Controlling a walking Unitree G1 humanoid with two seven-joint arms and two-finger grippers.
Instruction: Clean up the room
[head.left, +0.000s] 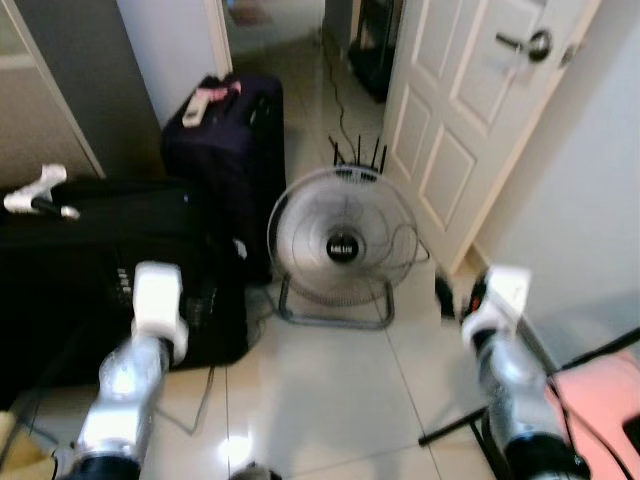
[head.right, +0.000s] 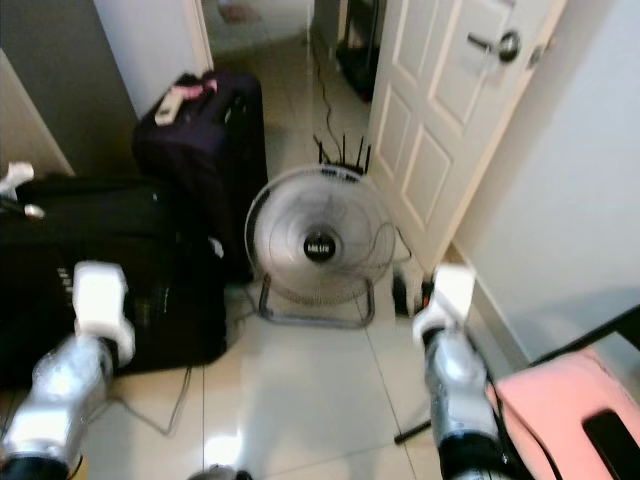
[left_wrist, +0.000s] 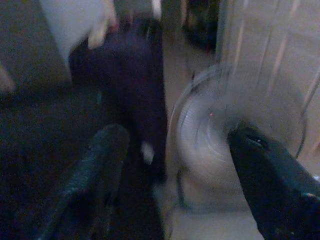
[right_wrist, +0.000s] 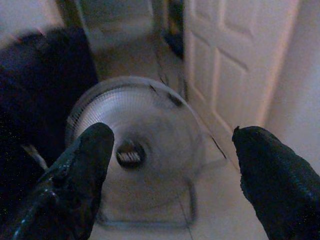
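From the head cameras, a floor fan (head.left: 342, 245) is standing on the tiled floor (head.left: 330, 400) at twelve o'clock, a white door (head.left: 470, 110) at two o'clock, a dark suitcase (head.left: 225, 150) at eleven. Both arms are reaching forward.

Left wrist: the left gripper (left_wrist: 175, 185) is hovering with fingers apart, facing suitcase and fan.

Right wrist: the right gripper (right_wrist: 172, 175) is hovering spread wide before the fan.

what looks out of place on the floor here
The floor fan stands in the middle of the tiled passage, beside the white door, and two dark suitcases crowd the left side. A loose cable trails along the floor behind.
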